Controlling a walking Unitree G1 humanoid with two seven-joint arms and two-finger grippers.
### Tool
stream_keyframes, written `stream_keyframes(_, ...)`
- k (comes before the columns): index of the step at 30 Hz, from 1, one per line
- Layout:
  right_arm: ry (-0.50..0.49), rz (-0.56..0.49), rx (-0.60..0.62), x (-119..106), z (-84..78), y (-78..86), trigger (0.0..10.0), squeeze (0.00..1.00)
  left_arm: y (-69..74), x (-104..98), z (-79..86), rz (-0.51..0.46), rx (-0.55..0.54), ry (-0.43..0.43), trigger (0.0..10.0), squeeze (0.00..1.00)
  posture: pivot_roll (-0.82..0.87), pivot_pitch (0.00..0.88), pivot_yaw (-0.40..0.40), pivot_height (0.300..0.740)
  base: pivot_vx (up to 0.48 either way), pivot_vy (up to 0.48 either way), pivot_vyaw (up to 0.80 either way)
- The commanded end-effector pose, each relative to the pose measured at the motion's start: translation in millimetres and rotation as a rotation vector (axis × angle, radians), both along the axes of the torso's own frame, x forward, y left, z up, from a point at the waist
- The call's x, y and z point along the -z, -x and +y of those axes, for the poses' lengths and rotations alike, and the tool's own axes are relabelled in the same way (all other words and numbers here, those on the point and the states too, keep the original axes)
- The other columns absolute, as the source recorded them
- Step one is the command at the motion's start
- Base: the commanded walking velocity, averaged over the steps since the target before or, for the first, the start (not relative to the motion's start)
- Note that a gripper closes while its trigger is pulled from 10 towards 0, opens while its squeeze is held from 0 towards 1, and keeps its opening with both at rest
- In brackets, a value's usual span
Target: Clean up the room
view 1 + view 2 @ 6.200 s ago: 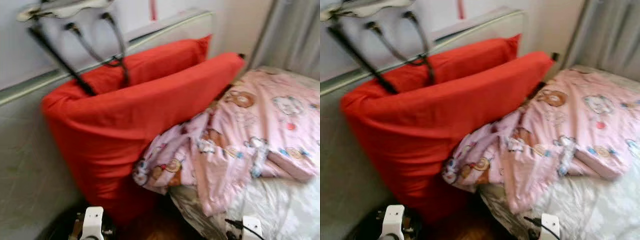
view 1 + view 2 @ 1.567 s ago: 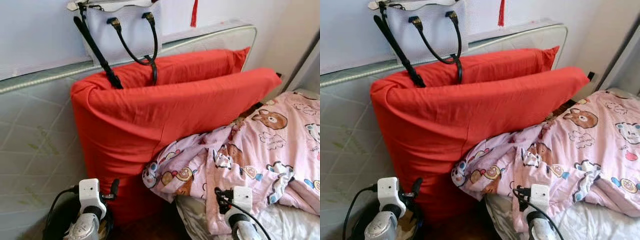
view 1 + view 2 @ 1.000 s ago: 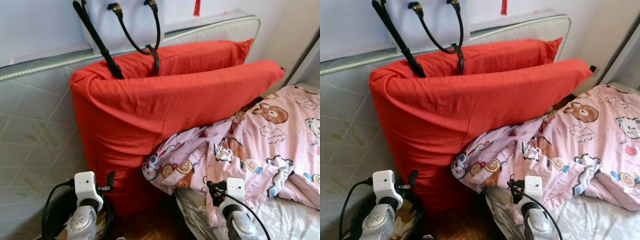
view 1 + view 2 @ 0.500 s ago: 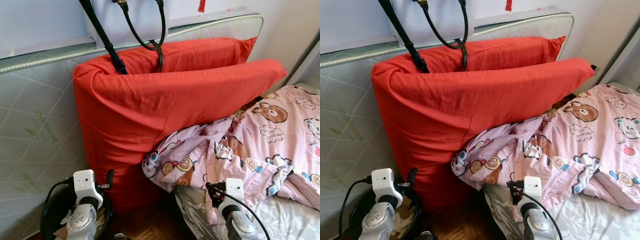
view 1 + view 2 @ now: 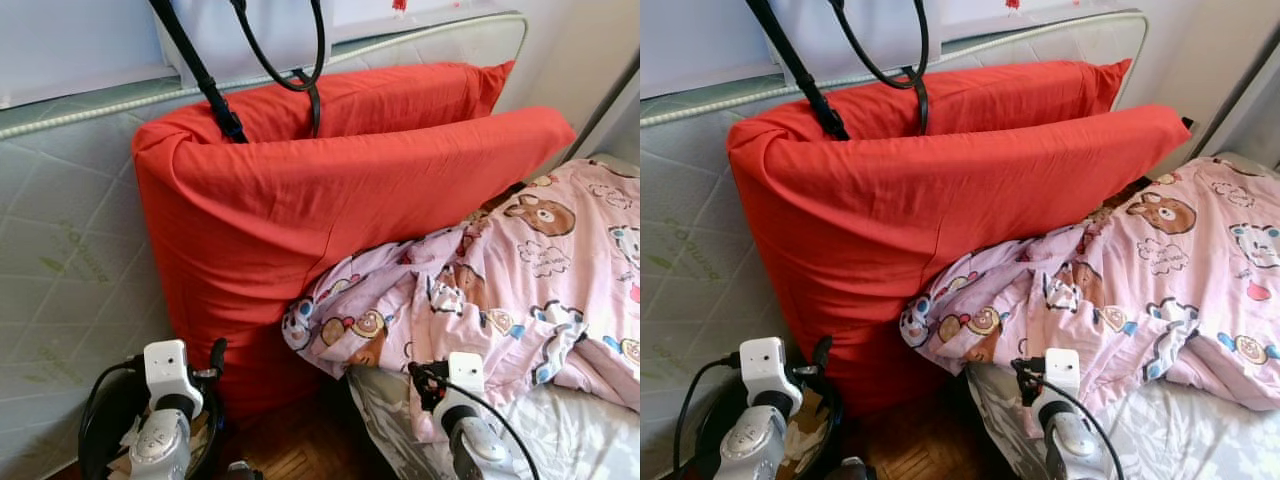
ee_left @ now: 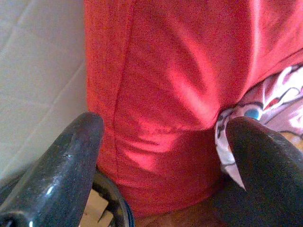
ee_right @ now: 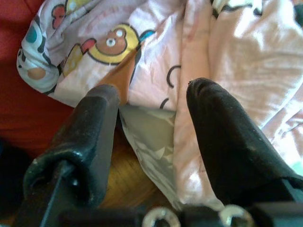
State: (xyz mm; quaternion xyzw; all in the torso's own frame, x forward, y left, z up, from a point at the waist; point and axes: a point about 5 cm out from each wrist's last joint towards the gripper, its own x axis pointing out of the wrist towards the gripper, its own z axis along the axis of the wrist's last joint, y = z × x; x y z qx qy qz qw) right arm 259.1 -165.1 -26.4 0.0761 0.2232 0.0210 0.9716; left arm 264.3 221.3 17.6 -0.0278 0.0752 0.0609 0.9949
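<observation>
Mattress (image 5: 70, 260) stands on edge at my far left, its lower corner cut off. My left hand (image 6: 161, 156) hangs released, fingers spread before the red cushion (image 5: 330, 220), above a dark basket (image 5: 100, 440) whose contents I can't make out. Black bag straps (image 5: 215, 100) drape over the cushion, the bag itself cropped. My right hand (image 7: 151, 127), also released, hovers over the pink cartoon blanket (image 5: 520, 290) spilling off the bed (image 5: 580, 450).
</observation>
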Motion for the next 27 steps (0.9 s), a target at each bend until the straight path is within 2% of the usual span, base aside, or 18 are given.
stream_keyframes(1,-0.007,0.014,0.018,3.3,-2.1,4.0,10.0,0.00,2.8,2.2,-0.3,0.010,0.000,0.007,10.0,0.00,0.06,0.108,-0.060,0.653,0.000,0.000,0.00)
stream_keyframes(21,0.001,0.040,-0.003,1.0,2.6,-3.0,10.0,0.00,3.3,-4.3,3.7,-0.008,-0.005,-0.005,10.0,0.00,0.08,0.130,-0.058,0.653,0.000,0.000,0.00)
stream_keyframes(27,0.003,0.045,-0.001,-3.2,3.3,-10.1,10.0,0.00,2.6,-13.1,1.6,-0.042,-0.002,-0.004,10.0,0.00,0.08,0.156,-0.051,0.653,0.000,0.000,0.00)
